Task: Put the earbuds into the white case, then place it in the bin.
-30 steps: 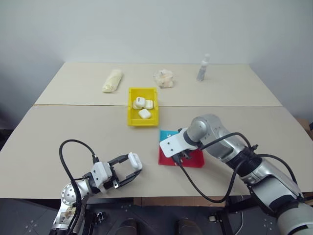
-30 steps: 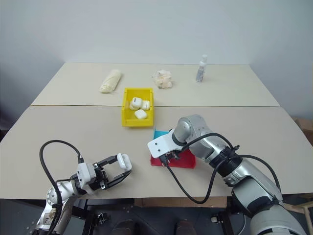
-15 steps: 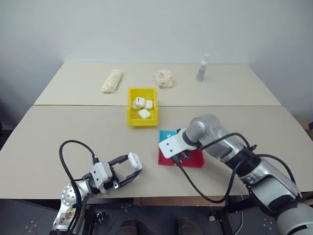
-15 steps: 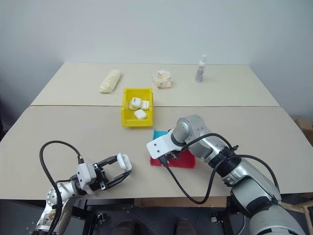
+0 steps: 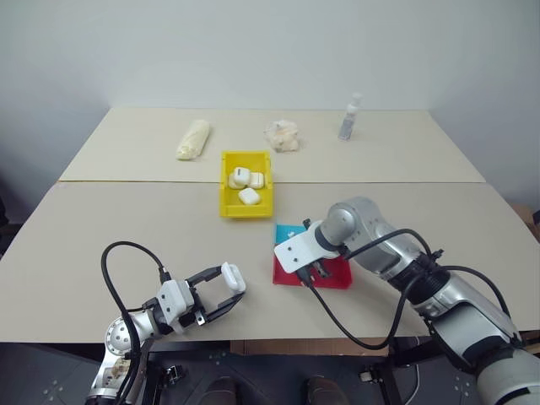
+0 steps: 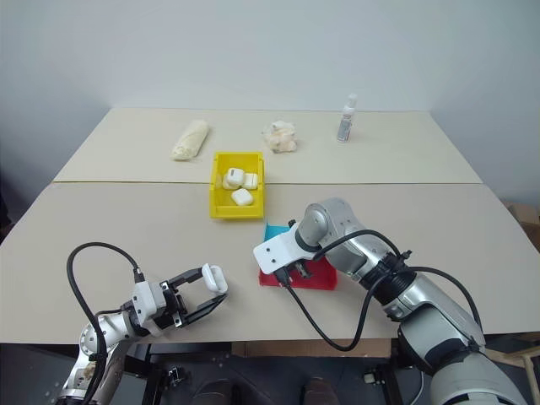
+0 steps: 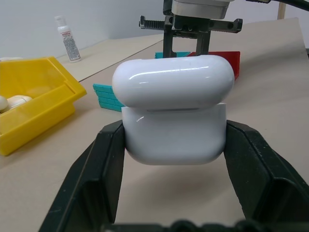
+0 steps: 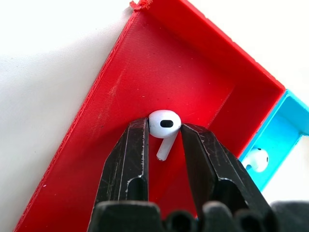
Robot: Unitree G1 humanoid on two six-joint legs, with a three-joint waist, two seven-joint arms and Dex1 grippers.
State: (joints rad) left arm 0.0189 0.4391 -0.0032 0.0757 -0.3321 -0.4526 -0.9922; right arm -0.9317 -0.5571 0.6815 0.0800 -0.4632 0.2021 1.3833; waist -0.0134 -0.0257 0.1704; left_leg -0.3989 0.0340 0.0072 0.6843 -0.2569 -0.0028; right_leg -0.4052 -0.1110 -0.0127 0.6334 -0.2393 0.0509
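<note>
Now, by label:

Left pincer (image 5: 226, 291): hovered low over the near part of the tabletop (image 5: 126, 224), clamped tight on the white case (image 7: 173, 108), one black finger (image 7: 96, 164) against each side of the case body.

White case: sat upright between those fingers, its rounded lid standing open, swung back on its hinge above the body; it was well apart from the bin.

Right pincer (image 8: 164, 140): pointed steeply down into the red compartment of the tray (image 8: 116, 111), its two fingers narrowed around one earbud (image 8: 164, 124). The fingertips pressed the bud's head from both sides, and the short stem hung down in the gap between them.

Second earbud (image 8: 257, 159): lay in the blue compartment (image 8: 289, 121) of the same tray, just past the red wall, apart from the right pincer.

Tray: flat, red and blue, on the tabletop near the front edge, between the bin and the robot's right arm.

Bin (image 5: 228, 207): bright yellow, farther back on the tabletop, just behind the tray and a little to its left; it held several small white cases (image 5: 248, 196).

Far side of tabletop: a pale yellowish roll (image 5: 193, 139), a crumpled light bundle (image 5: 283, 135) and a small white bottle (image 5: 349, 116) stood in a row, all well apart from both pincers.
</note>
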